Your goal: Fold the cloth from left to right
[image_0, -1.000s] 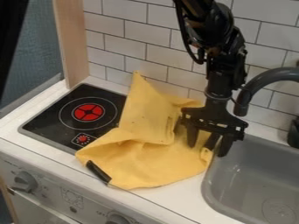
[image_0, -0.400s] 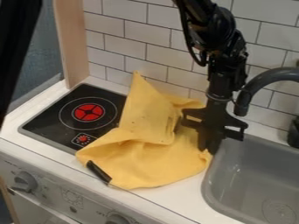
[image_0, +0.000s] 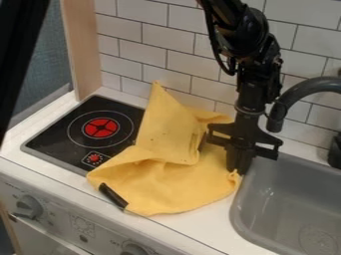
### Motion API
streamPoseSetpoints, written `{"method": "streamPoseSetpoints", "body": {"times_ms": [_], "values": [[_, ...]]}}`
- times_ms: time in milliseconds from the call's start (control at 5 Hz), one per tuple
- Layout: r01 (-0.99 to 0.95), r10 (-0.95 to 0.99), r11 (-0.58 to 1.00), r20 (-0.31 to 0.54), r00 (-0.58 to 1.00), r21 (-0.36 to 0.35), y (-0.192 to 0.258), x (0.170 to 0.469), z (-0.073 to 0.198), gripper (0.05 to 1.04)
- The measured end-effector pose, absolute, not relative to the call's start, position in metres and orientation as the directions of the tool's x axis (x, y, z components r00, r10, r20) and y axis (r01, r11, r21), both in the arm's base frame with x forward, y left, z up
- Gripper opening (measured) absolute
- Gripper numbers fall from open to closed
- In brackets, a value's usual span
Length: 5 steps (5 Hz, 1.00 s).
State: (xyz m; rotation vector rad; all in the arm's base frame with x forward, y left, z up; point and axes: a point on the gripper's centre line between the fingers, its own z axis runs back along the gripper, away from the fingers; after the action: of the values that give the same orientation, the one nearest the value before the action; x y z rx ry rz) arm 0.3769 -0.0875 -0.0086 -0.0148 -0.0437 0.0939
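Cloth (image_0: 176, 184) lies rumpled, fingers (image_0: 233, 158) closed together at its right edge.

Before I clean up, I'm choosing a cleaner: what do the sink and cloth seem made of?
The sink looks like smooth gray plastic from its soft sheen, though coated metal is possible. The yellow cloth looks like thin matte fabric, perhaps cotton, judging by its soft folds.

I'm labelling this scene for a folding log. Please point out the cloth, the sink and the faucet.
Cloth (image_0: 180, 188): camera view, on its broad lower part.
Sink (image_0: 293, 204): camera view, on its bare inside surface.
Faucet (image_0: 310, 85): camera view, on its curved neck.
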Motion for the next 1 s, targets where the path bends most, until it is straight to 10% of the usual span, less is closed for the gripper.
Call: {"method": "streamPoseSetpoints", "body": {"times_ms": [1000], "values": [[-0.184,0.203,0.974,0.15,0.968,-0.131,-0.003,0.353,0.044,0.054]]}}
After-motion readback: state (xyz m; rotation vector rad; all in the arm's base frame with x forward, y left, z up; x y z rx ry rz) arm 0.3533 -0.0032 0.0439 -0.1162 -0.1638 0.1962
